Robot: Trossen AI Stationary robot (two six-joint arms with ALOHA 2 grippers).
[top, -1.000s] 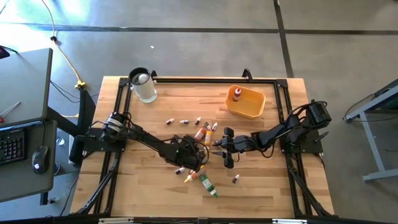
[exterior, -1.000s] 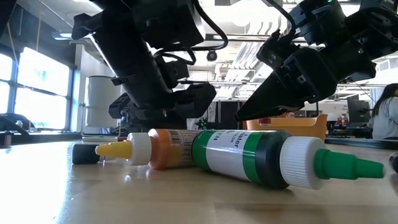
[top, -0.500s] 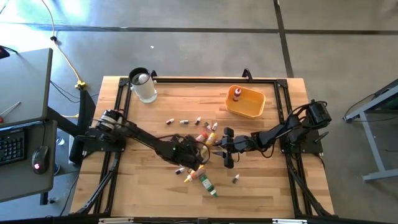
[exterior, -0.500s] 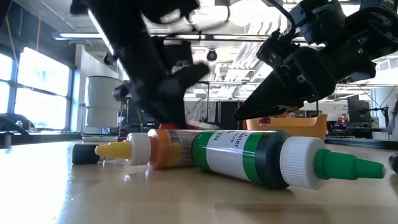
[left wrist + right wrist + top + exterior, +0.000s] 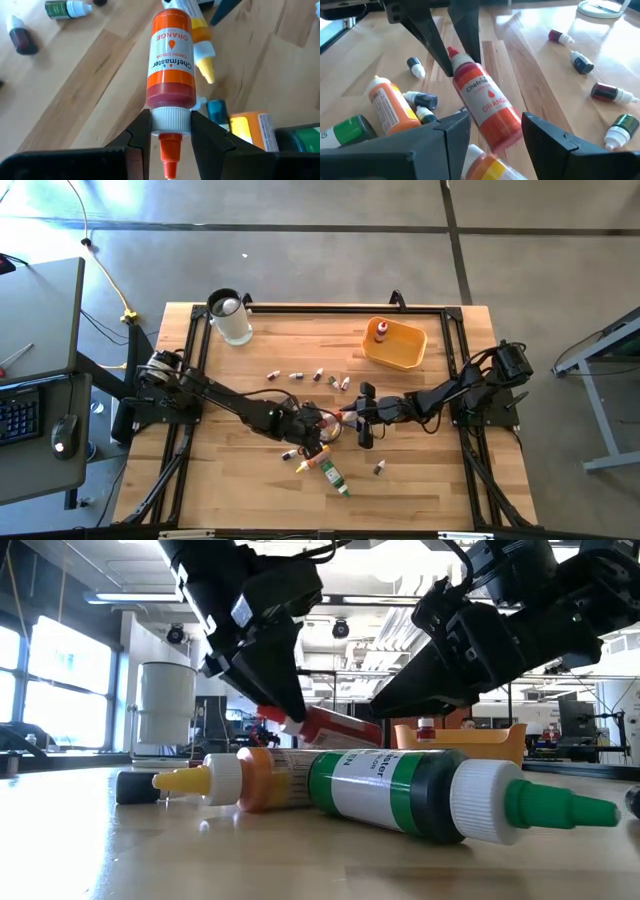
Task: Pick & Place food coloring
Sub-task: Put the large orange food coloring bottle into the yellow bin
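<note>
Left gripper (image 5: 170,131) clamped on the orange bottle (image 5: 170,65) at its cap — base slanting between the right gripper's (image 5: 487,132) parted fingers.

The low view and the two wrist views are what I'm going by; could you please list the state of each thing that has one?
Left gripper: shut on the orange Chefmaster bottle at its white cap collar.
Orange Chefmaster bottle: lifted off the table, tilted, capped.
Right gripper: open, fingers either side of the orange bottle's base.
Green bottle: lying on its side, capped.
Yellow-tipped bottle: lying on its side, capped.
Orange-yellow tray: holds one red bottle.
</note>
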